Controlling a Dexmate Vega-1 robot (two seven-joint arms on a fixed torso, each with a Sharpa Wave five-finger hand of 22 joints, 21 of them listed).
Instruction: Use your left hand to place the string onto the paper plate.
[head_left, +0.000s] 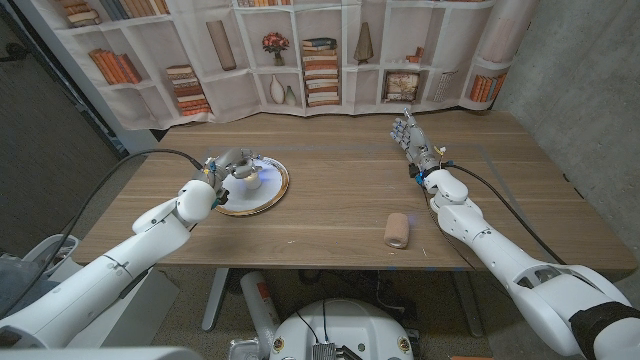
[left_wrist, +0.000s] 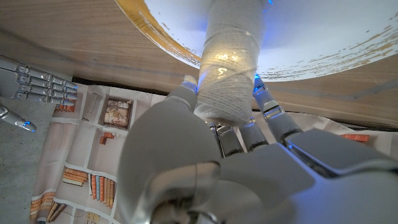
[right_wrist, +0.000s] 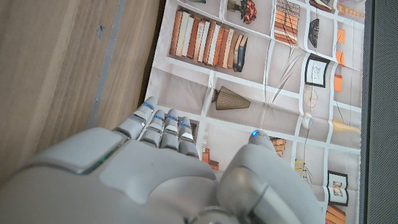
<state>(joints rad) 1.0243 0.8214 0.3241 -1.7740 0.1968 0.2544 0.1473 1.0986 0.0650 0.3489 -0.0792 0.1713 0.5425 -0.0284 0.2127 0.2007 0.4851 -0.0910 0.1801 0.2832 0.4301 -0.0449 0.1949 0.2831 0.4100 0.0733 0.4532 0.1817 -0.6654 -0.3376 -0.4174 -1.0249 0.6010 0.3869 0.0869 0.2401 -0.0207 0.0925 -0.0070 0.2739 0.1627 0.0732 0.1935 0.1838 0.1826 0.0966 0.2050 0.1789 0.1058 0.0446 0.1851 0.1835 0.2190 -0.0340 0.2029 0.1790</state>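
Note:
A white paper plate with a gold rim (head_left: 282, 188) lies on the left half of the wooden table. My left hand (head_left: 222, 175) is over the plate's left side and grips a spool of pale string (head_left: 246, 173). In the left wrist view the string (left_wrist: 229, 68) sits between the fingers of my left hand (left_wrist: 217, 162), its far end against the plate's (left_wrist: 168, 43) white surface. My right hand (head_left: 411, 135) stands at the far right of the table, fingers straight and holding nothing; it appears in the right wrist view (right_wrist: 161, 168) too.
A small tan roll (head_left: 398, 230) lies on the table near the front edge, right of centre. A bookshelf-print backdrop (head_left: 320, 50) hangs behind the table. My right hand (left_wrist: 37, 84) is also visible far off in the left wrist view.

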